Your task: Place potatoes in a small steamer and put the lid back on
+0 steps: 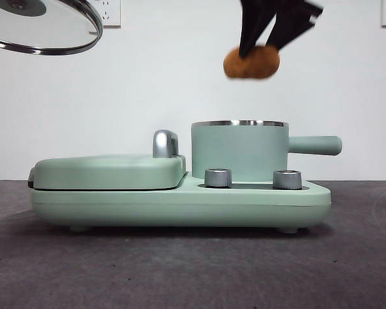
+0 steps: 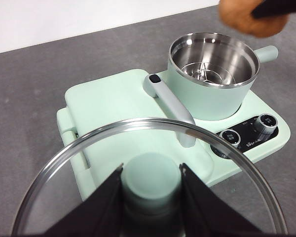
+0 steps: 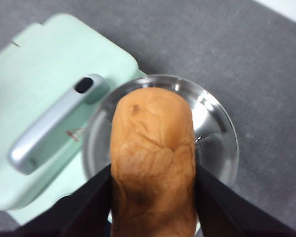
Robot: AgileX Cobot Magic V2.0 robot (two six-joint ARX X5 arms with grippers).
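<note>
My right gripper (image 1: pixel 254 50) (image 3: pixel 153 192) is shut on the orange-brown potato (image 1: pixel 251 62) (image 3: pixel 153 158), holding it in the air above the open small steamer (image 1: pixel 240 151) (image 3: pixel 214 133). The potato (image 2: pixel 249 19) also shows at the edge of the left wrist view, over the steamer (image 2: pixel 212 74), whose steel inside is empty. My left gripper (image 2: pixel 152 190) is shut on the mint-green knob of the glass lid (image 2: pixel 138 163), held high off to the left, away from the pot; the lid (image 1: pixel 42 26) hangs tilted at the top left of the front view.
The steamer sits on a mint-green cooker base (image 1: pixel 180 199) with two steel knobs (image 1: pixel 218 177) (image 1: pixel 287 179). A flat green hinged grill plate (image 1: pixel 109 170) with a silver handle (image 1: pixel 165 143) (image 3: pixel 49 133) lies left of the pot. The steamer's side handle (image 1: pixel 315 145) points right.
</note>
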